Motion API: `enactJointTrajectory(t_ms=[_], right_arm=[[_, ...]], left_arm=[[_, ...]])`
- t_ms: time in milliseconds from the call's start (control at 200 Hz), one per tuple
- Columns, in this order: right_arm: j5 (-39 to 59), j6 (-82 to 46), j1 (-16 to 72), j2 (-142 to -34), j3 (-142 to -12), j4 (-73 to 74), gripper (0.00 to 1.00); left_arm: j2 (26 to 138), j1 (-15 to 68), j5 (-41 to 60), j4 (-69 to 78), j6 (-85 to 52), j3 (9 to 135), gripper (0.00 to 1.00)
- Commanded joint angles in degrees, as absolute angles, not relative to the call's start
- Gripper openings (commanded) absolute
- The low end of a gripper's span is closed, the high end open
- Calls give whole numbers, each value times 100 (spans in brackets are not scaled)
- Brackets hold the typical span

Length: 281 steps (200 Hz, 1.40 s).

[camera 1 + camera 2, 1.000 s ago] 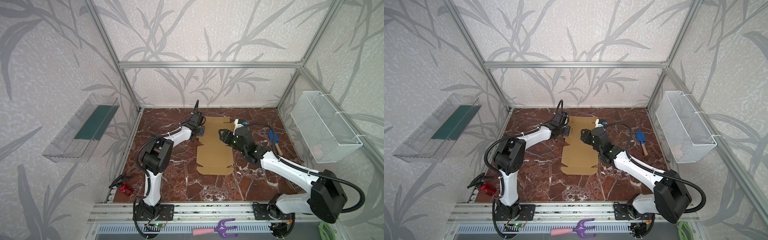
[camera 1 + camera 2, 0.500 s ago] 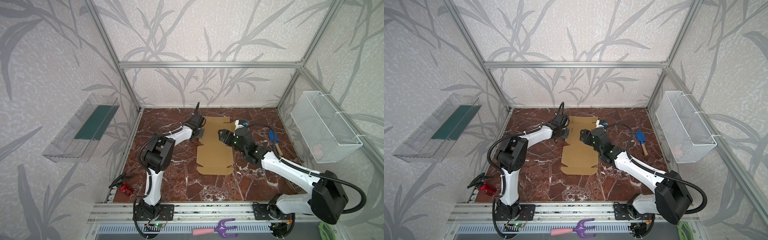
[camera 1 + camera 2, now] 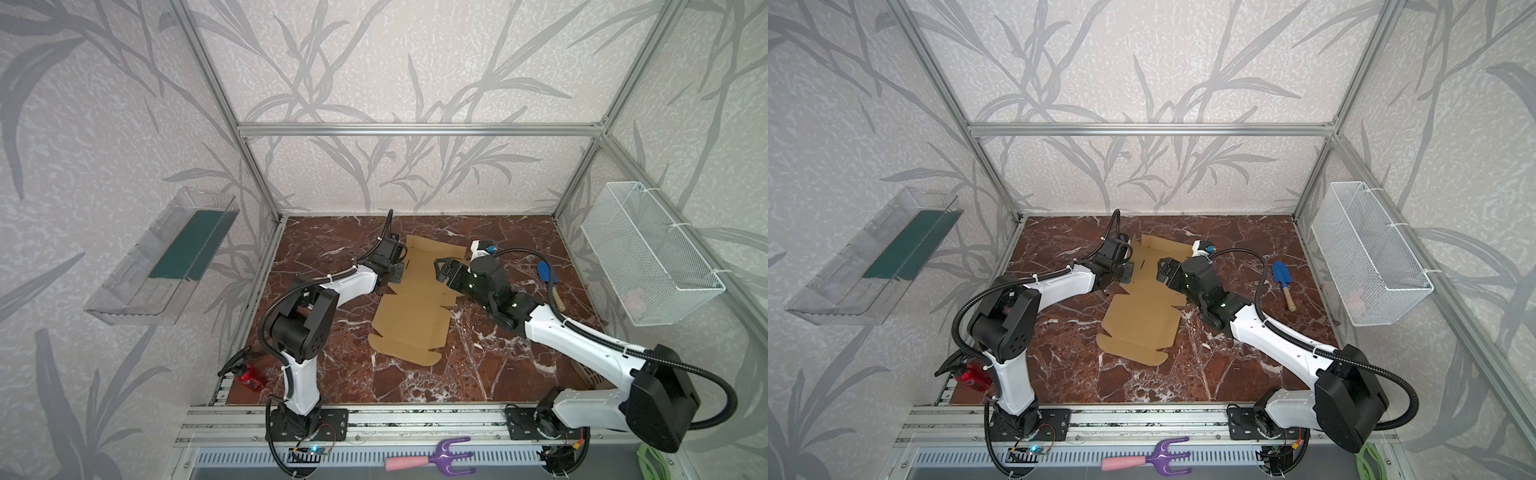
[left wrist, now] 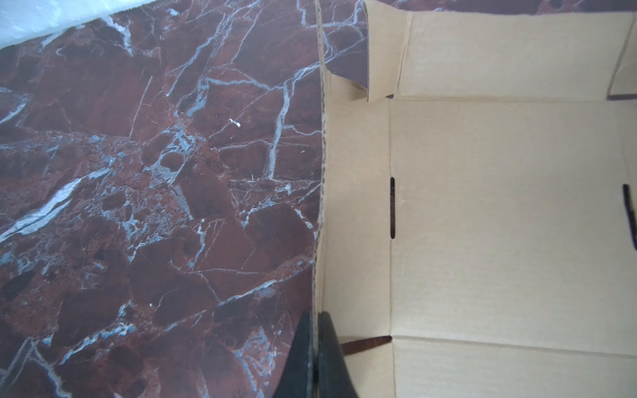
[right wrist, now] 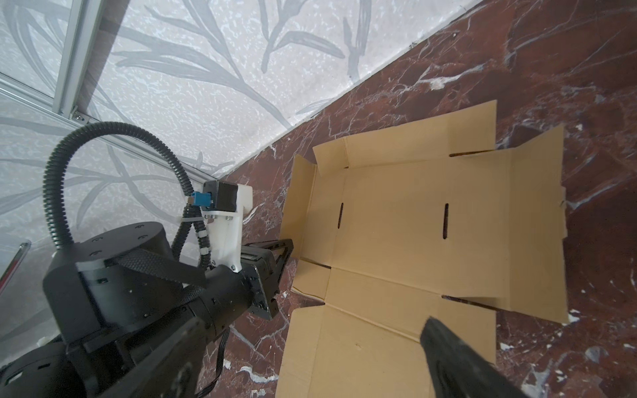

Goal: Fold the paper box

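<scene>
The left claw was clenched on the thin outer edge of a side flap of the paper box. Its two dark fingers pinched the corrugated rim from both faces. That flap stood tilted up from the base panel along its crease, just beside a narrow slot.

The right claw hung released, jaws spread wide, above the opposite side of the same panel and holding nothing. It was not touching the cardboard.

The box lay unfolded and mostly flat on the red marble bench, toward the far middle and between the two claws. Its long lid panel stretched toward the near edge. A blue hand trowel lay well apart on the right.

The step in hand appeared to be raising a side wall, with the folding barely begun. Next, the left claw would probably need to swing the flap upright about its crease without tearing the rim. The right claw would either press the base panel down or take the opposite flap, since the light sheet could slide on smooth marble.
</scene>
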State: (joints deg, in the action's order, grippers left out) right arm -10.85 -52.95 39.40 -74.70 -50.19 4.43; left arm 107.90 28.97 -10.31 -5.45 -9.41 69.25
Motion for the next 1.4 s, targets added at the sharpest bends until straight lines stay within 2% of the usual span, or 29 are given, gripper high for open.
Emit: enactJointTrajectory(t_ms=[0, 160, 310, 510, 605, 860, 1195, 1400], right_arm=[[-1037, -5724, 3959, -7468, -5159, 433, 99], [-1002, -6622, 3948, -7605, -5169, 371, 99], [-1082, -7240, 3938, -7734, -5624, -444, 99], [-1050, -7795, 3950, -7716, -5669, -569, 99], [-1037, -8078, 3955, -7652, -5698, -761, 98], [-1133, -9013, 3974, -7662, -5728, -1326, 78], [-1933, -9096, 3956, -7407, -6046, -1680, 76], [-1309, -9328, 3677, -7835, -6318, -1505, 76]], left_arm=[[10294, 3079, -1299, -203, -1120, 6559, 0], [9252, 3578, -2285, 1767, -1107, 4909, 0], [8581, 3986, -2559, 4197, -953, 3255, 0], [9116, 4457, -2810, 8088, -561, 1677, 0], [9175, 4794, -3009, 8114, -388, 1562, 0], [9086, 5171, -3401, 8121, -246, 1457, 0], [9047, 5368, -3810, 8121, -300, 1200, 0], [9017, 5542, -3886, 8121, -135, 1208, 0]])
